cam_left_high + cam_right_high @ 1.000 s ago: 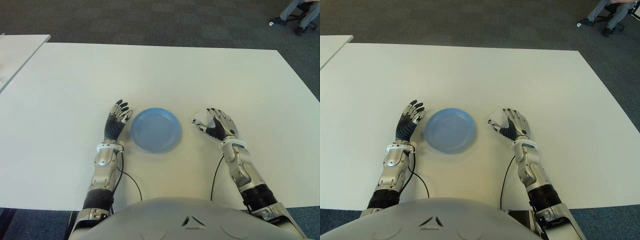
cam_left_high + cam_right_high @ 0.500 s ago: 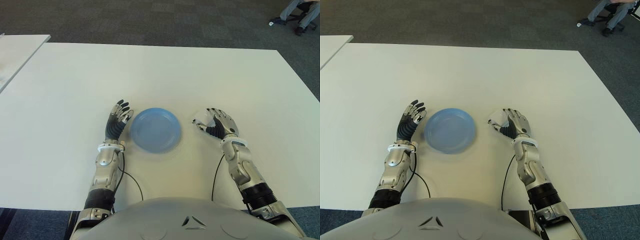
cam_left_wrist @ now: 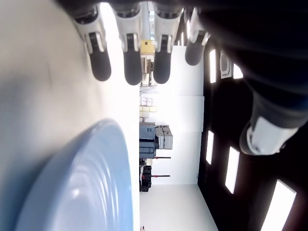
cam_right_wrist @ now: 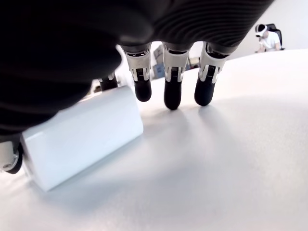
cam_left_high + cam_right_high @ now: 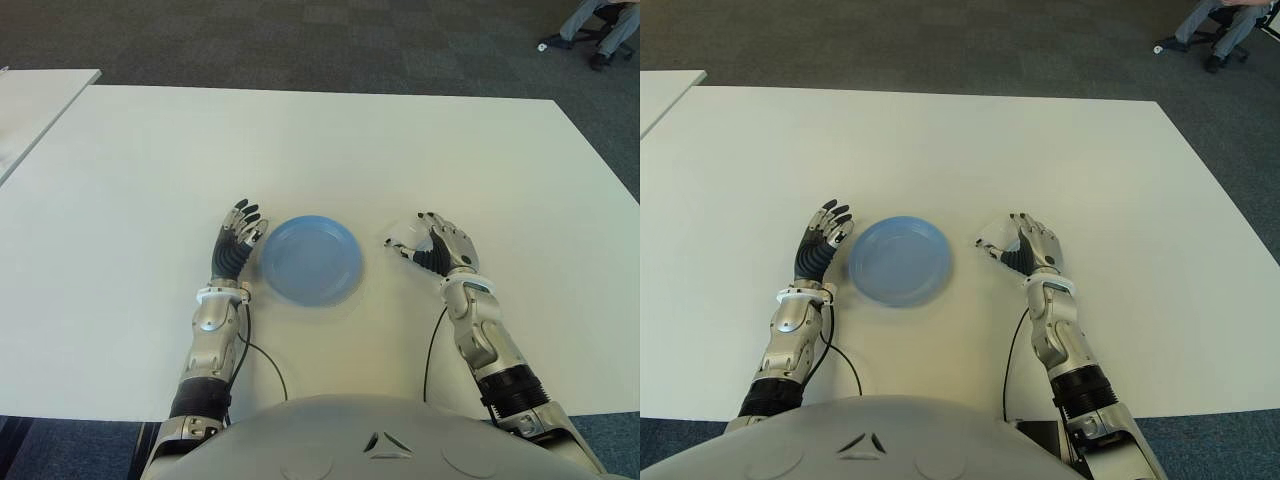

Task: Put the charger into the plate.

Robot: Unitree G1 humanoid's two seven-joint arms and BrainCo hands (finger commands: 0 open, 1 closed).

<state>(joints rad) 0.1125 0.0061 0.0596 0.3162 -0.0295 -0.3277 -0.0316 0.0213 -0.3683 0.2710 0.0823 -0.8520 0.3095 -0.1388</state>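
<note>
Left to right. The left hand (image 5: 236,243) is lying idle just left of the blue plate (image 5: 312,260), its fingers (image 3: 132,67) extended and relaxed, grasping nothing; the left wrist view is showing the plate's rim (image 3: 115,159) close beside the fingertips. The plate is sitting empty near the middle of the white table (image 5: 320,150).

Right of the plate, the right hand (image 5: 436,248) is working at the charger (image 4: 82,139), a white rounded block lying flat on the table, apart from the plate and on its right. In the right wrist view the fingers (image 4: 172,91) are arching down with their tips close to the table just past the charger's far end, and the block is lying in view between the thumb and the fingers. The fingers are curling around the charger but are not yet visibly clamping it; whether the thumb is touching it cannot be told.

Risks, as judged from this posture: the charger's faces appear smooth and its edges rounded, so a closing grip may be squeezing it out sideways rather than lifting it. Fingertips pressing on the table first may be stalling the closure. A shallow hold may be letting the block drop short of the plate, or strike the near rim and tip the light plate.
</note>
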